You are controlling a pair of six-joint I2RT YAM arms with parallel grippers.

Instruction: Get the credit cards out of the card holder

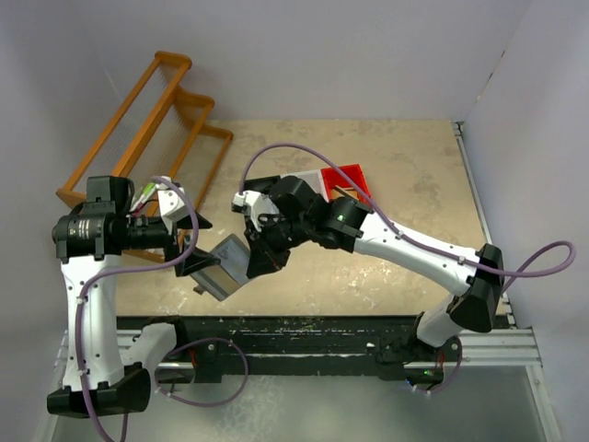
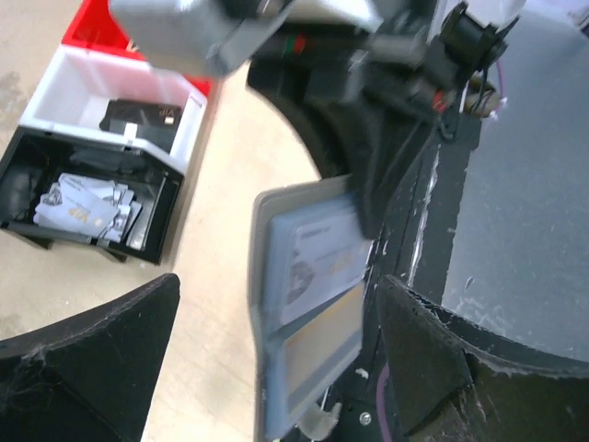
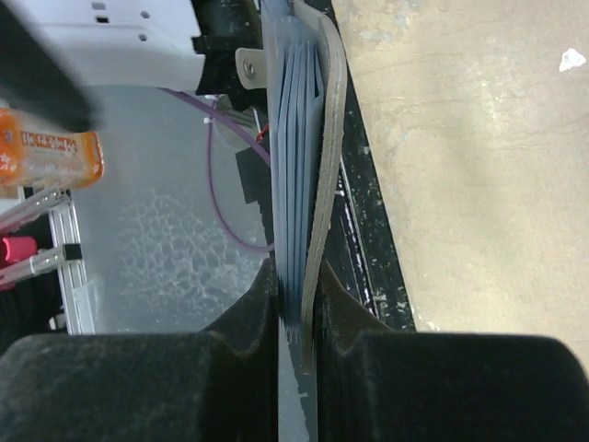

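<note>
The card holder [image 1: 225, 264] is a slate-grey case held up over the table's near edge. My right gripper [image 1: 258, 256] is shut on one end of it; the right wrist view shows both fingers pressed on the case's edge [image 3: 324, 138]. In the left wrist view the holder [image 2: 276, 368] hangs open with a pale credit card [image 2: 322, 250] tucked in a pocket. My left gripper [image 1: 195, 250] is wide open with the holder between its fingers [image 2: 92, 368], not touching it. Several pale credit cards [image 2: 81, 210] lie in a black bin.
A black bin [image 2: 158, 241], a white bin [image 2: 69, 78] holding a small black flat item [image 2: 138, 115] and a red bin [image 1: 348, 177] stand mid-table behind the right arm. An orange wooden rack [image 1: 147, 124] is at the back left. The black rail [image 1: 304, 331] runs along the near edge.
</note>
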